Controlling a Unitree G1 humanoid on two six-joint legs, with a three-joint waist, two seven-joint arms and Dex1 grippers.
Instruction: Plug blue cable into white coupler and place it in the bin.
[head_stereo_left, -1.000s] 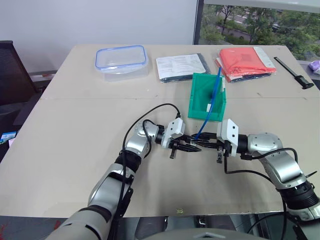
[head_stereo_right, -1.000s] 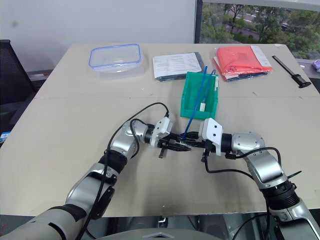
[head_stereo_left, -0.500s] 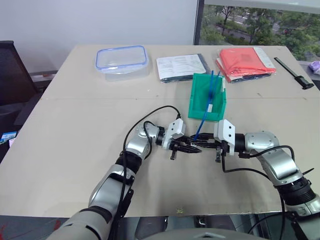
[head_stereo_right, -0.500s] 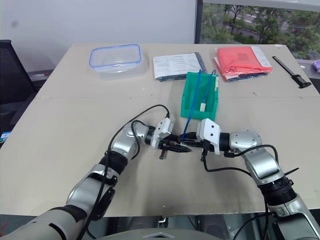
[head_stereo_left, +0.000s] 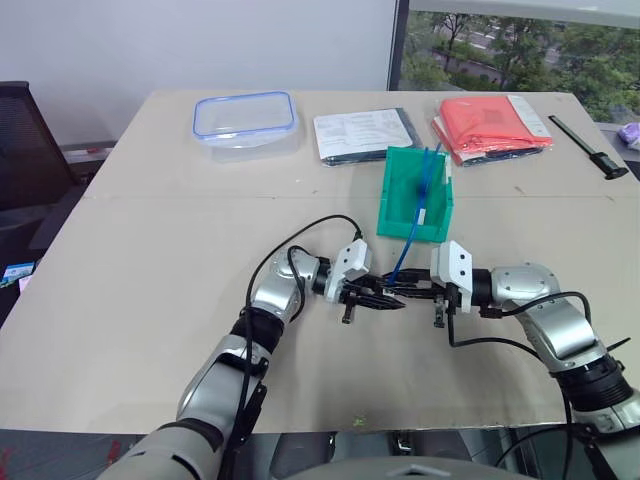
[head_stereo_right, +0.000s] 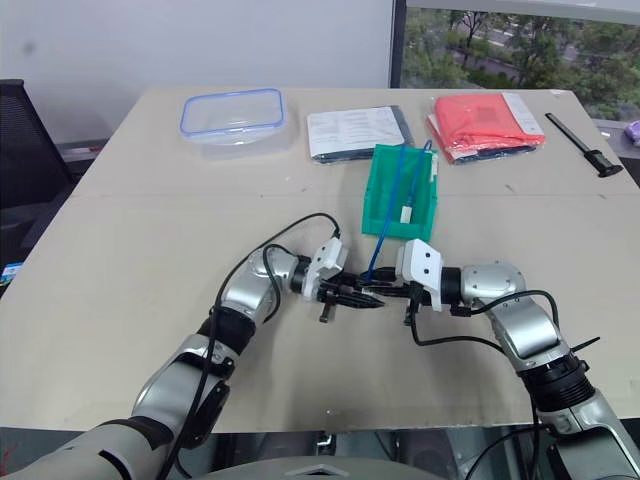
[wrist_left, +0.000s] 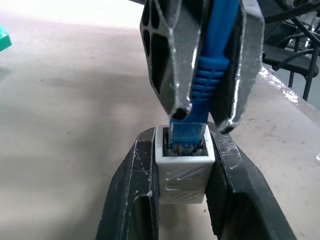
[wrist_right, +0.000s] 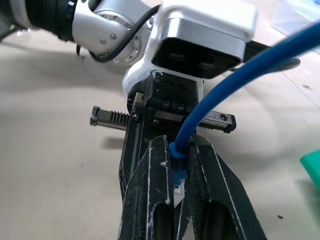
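1. head views: the left hand (head_stereo_left: 385, 301) and right hand (head_stereo_left: 400, 288) meet tip to tip above the tabletop (head_stereo_left: 150, 300). one blue cable (head_stereo_left: 408, 250) rises from between them toward the one green bin (head_stereo_left: 400, 195), which stands just beyond the hands and holds a second blue cable (head_stereo_left: 428, 180).
2. left wrist view: the left hand's two fingers (wrist_left: 130, 200) are closed narrowly on the one white coupler (wrist_left: 184, 170); the cable's plug sits in its socket, directly ahead.
3. right wrist view: the right hand's fingers (wrist_right: 150, 195) are clamped tight on the cable's blue boot.
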